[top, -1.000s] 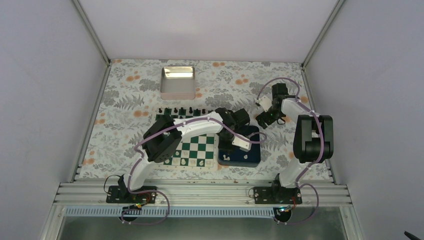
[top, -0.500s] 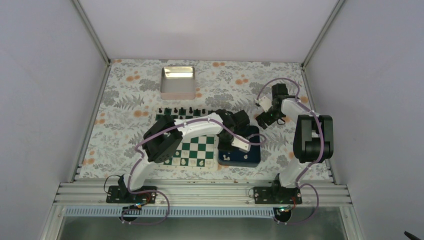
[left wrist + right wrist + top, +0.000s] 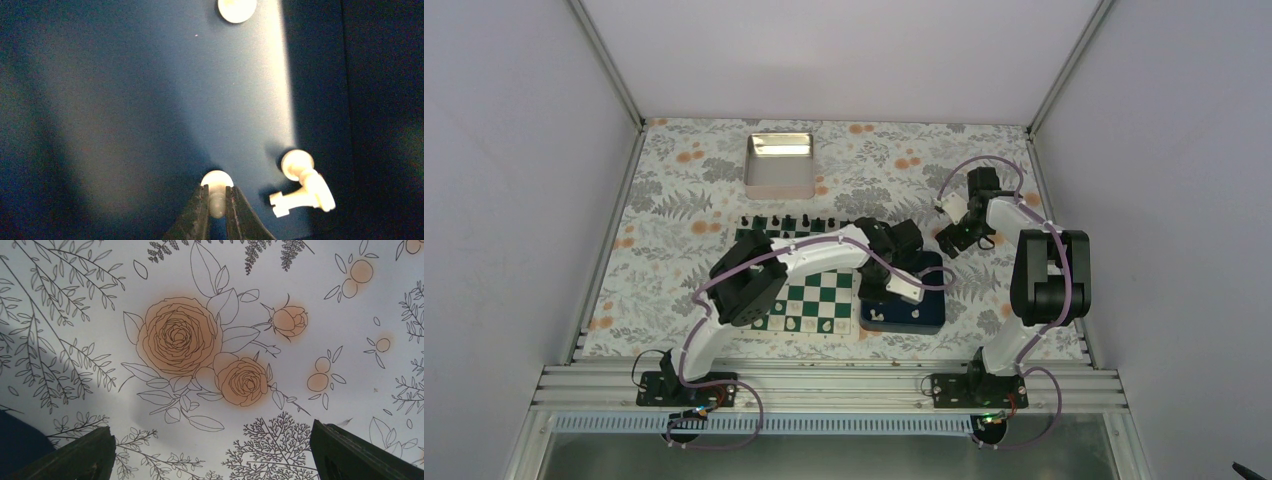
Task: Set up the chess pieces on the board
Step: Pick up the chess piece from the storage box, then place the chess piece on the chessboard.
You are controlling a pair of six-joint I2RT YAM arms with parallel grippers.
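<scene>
L jaws pinch white piece (image 3: 216, 181), long axis along jaws | R jaws spread

The setting was a robotics laboratory test cell. Plain pale wall panels (image 3: 514, 200) closed off the work surface along its left, far and right edges, and slim metal posts (image 3: 609, 65) ran up from the two far corners. A slotted aluminium rail (image 3: 824, 385) spanned the near edge. The left arm (image 3: 819, 250) and the right arm (image 3: 1049, 275) were bolted to it side by side. Purple cables (image 3: 984, 158) were routed in loops along both arms. A floral-printed cloth (image 3: 674, 200) covered the work surface, and the right wrist view showed the same print close up.
</scene>
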